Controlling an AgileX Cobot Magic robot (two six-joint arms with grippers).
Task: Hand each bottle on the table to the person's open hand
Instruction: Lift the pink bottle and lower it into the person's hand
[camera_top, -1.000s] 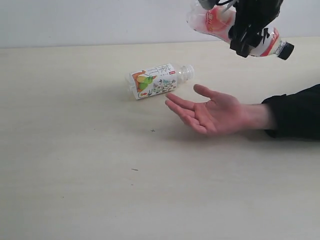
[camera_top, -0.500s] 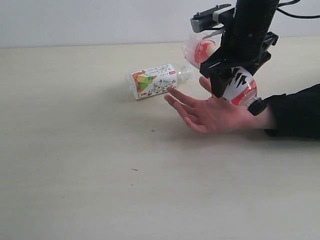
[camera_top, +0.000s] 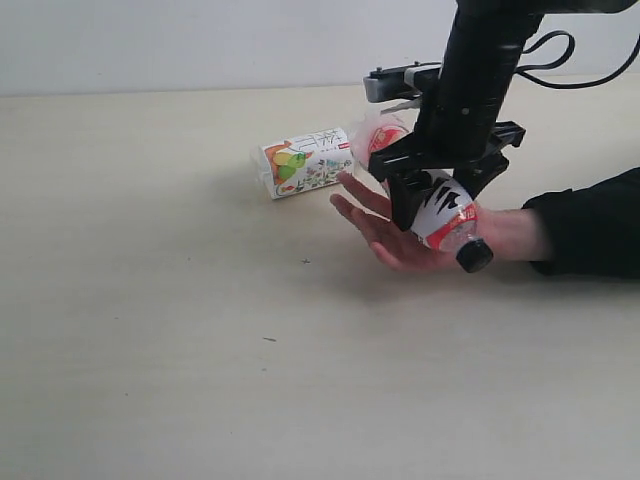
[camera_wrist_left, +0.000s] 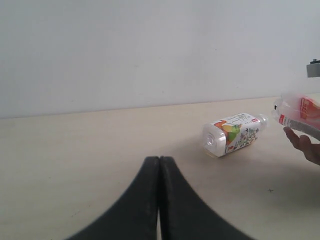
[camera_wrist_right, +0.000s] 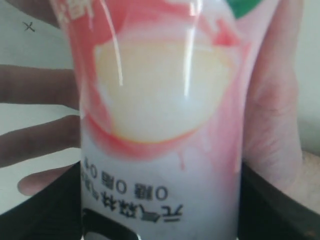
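Observation:
My right gripper (camera_top: 437, 192) is shut on the pink-peach bottle (camera_top: 446, 214), which is tilted with its black cap (camera_top: 474, 256) low, right over the palm of the person's open hand (camera_top: 395, 238). In the right wrist view this pink-peach bottle (camera_wrist_right: 160, 100) fills the frame between the dark fingers of the right gripper (camera_wrist_right: 160, 212), with the open hand (camera_wrist_right: 272, 115) behind it. The orange-green fruit bottle (camera_top: 305, 162) lies on its side on the table (camera_top: 150, 300), just beyond the fingertips. My left gripper (camera_wrist_left: 159, 160) is shut and empty, high over the table, well short of the orange-green fruit bottle (camera_wrist_left: 232, 134). No other bottles show.
The person's black sleeve (camera_top: 590, 225) rests on the table at the right edge. A pale wall (camera_top: 200, 45) rises behind the table's far edge. The right arm's black cables (camera_top: 560, 60) hang above the hand.
The right arm has come down and leftward with the pink-peach bottle, from high above the hand to the palm, the bottle tilting cap-down. The fruit bottle has stayed put.

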